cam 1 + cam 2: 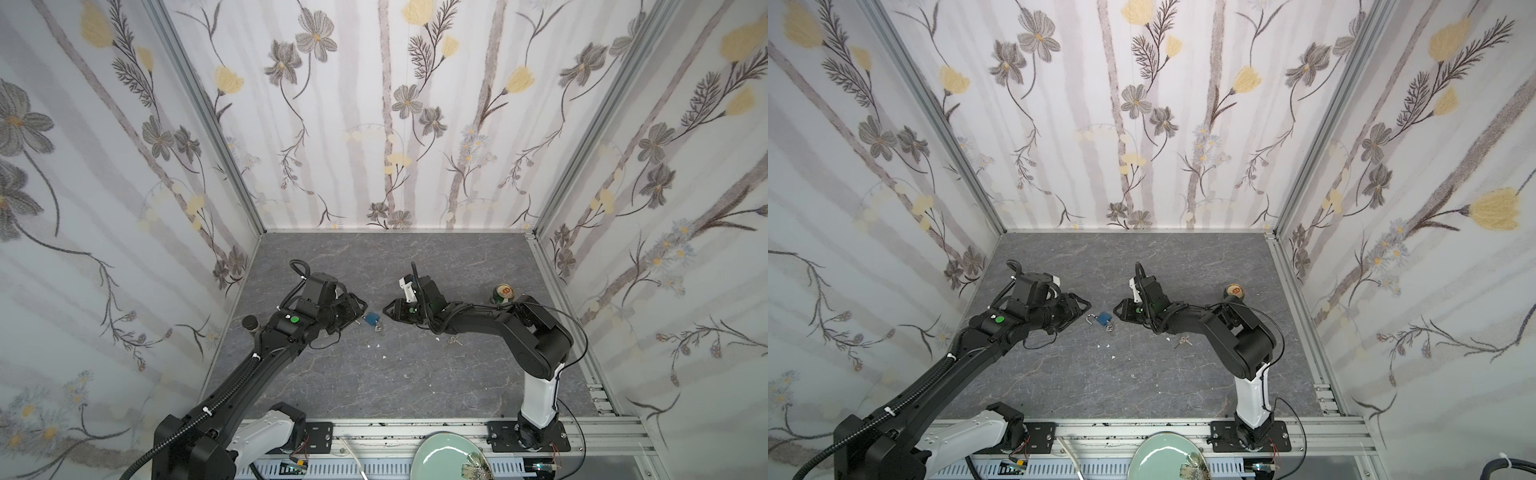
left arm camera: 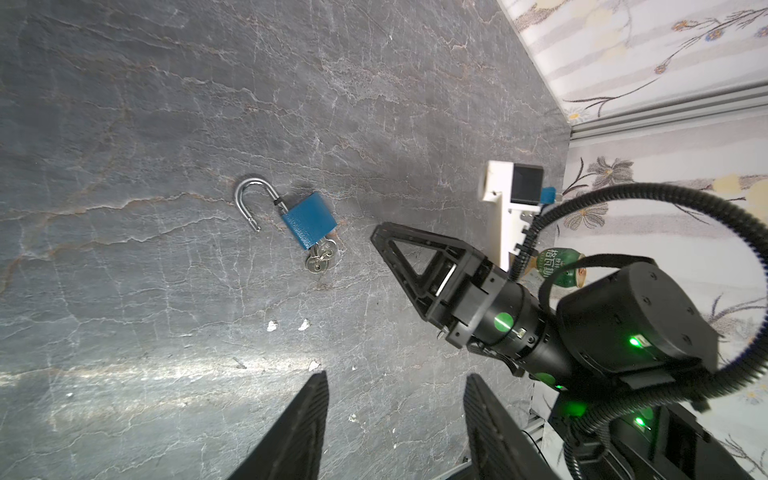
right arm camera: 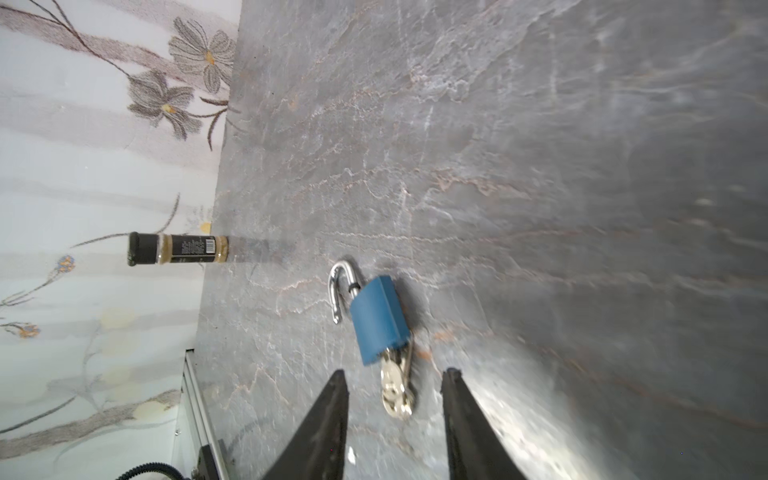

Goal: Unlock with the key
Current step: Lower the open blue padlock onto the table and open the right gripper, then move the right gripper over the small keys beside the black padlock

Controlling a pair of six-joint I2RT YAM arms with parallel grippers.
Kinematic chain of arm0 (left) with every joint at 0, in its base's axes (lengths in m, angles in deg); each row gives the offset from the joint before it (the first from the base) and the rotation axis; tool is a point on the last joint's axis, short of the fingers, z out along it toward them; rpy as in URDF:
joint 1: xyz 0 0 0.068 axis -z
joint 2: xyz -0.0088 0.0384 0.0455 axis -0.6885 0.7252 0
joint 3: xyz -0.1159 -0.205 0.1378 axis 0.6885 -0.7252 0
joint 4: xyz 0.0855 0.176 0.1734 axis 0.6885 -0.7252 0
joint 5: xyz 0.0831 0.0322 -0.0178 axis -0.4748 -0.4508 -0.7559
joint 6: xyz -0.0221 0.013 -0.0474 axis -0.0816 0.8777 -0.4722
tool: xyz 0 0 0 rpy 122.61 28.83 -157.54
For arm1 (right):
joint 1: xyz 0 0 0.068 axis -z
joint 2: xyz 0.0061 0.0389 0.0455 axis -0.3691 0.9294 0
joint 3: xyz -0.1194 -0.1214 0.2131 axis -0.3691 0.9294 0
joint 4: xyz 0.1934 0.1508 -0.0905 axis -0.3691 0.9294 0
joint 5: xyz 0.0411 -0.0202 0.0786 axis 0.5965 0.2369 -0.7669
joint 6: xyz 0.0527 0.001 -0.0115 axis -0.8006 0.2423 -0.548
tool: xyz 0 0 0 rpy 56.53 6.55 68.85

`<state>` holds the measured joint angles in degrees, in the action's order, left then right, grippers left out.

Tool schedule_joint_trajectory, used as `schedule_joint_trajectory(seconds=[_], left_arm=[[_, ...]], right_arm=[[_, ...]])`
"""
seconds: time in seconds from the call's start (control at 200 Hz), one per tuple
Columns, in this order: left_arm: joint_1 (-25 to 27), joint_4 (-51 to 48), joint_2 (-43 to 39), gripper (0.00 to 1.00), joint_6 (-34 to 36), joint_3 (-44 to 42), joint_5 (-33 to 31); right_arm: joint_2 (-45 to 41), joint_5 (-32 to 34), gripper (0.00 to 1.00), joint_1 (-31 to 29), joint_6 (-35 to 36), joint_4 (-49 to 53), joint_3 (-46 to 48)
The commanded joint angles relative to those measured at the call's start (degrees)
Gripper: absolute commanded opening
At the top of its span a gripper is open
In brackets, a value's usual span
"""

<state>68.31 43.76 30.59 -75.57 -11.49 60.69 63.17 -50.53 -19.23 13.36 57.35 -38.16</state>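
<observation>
A blue padlock point(image 1: 371, 319) point(image 1: 1103, 319) lies flat on the grey stone-look floor between my two grippers, its steel shackle point(image 2: 249, 203) swung open. The key point(image 2: 321, 258) point(image 3: 397, 388) sits in the lock's bottom end, with more keys on its ring. My left gripper point(image 1: 362, 311) point(image 2: 397, 378) is open just left of the padlock and holds nothing. To the right, my right gripper point(image 1: 387, 312) point(image 3: 397, 372) is open too; the key's head lies a little beyond its fingertips point(image 3: 338, 376) without touching them.
A spare bunch of keys point(image 1: 453, 341) lies under the right arm. A green can point(image 1: 503, 293) stands behind the right arm and a black-capped spice jar point(image 1: 250, 323) by the left wall. White scraps point(image 1: 376, 345) dot the floor. A green plate point(image 1: 446, 455) sits beyond the front rail.
</observation>
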Motion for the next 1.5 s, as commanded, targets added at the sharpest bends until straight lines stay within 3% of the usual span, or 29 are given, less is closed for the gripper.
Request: schedule_joint_trajectory(seconds=[0.0, 0.365, 0.619, 0.924, 1.494], left_arm=[[0.1, 2.4, 0.4, 0.57, 0.1, -0.6, 1.7], [4.0, 7.1, 6.5, 0.56, -0.1, -1.2, 5.2], [8.6, 9.1, 12.7, 0.56, 0.1, 1.5, 5.4], [11.7, 10.2, 17.6, 0.56, 0.0, 3.3, 5.3], [12.3, 12.2, 18.8, 0.56, -1.6, 1.6, 5.0]], right_arm=[[-5.5, 7.0, 0.38, 0.3, 4.4, 4.1, 3.0], [-27.5, 19.4, 0.37, 2.6, 7.4, 13.4, 13.9], [-34.7, 23.8, 0.38, 5.4, 7.4, 20.9, 20.2], [-35.5, 28.6, 0.36, 6.0, 5.7, 30.0, 21.7], [-27.3, 25.4, 0.31, 6.0, 3.2, 23.9, 22.7]])
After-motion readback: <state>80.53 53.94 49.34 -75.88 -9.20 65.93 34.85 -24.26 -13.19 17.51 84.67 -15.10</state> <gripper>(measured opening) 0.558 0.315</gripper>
